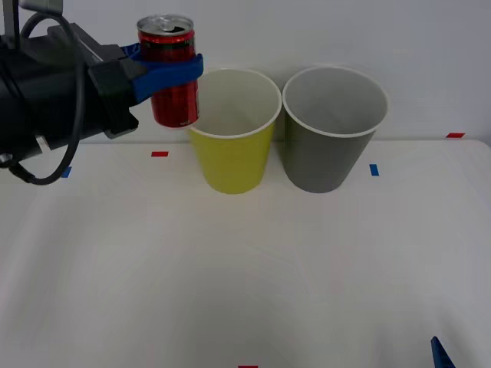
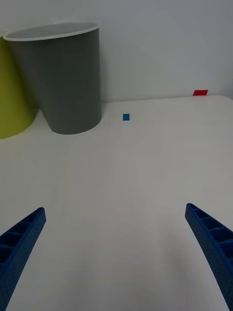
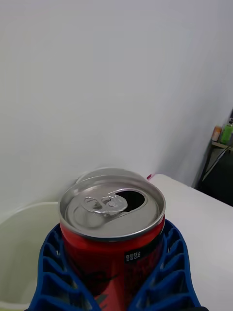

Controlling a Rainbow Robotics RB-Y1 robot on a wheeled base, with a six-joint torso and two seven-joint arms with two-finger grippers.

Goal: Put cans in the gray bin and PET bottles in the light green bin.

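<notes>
Fingers of the left gripper (image 1: pixel 170 70) are closed around a small red drink can (image 1: pixel 170 70), gripping its upper body so that the silver top and the lower red part stand clear above and below the blue ribbed pads. The can is upright and lifted off the white table (image 1: pixel 245 261), held just beside the near-left rim of the light green bin (image 1: pixel 234 134), not over its mouth. From the left wrist view the can (image 3: pixel 112 228) has its tab pushed in and the opening dark, with the blue fingers (image 3: pixel 53 272) wrapped on both sides.

Just right of the light green bin stands the gray bin (image 1: pixel 331 130), both upright with white rims, close together near the table's far edge. Small red and blue tape marks dot the table.

At the front view's lower right corner sits the right gripper (image 2: pixel 116 252), well above bare table; its fingers are spread wide apart and hold nothing, with the gray bin (image 2: pixel 63 77) ahead of it.
</notes>
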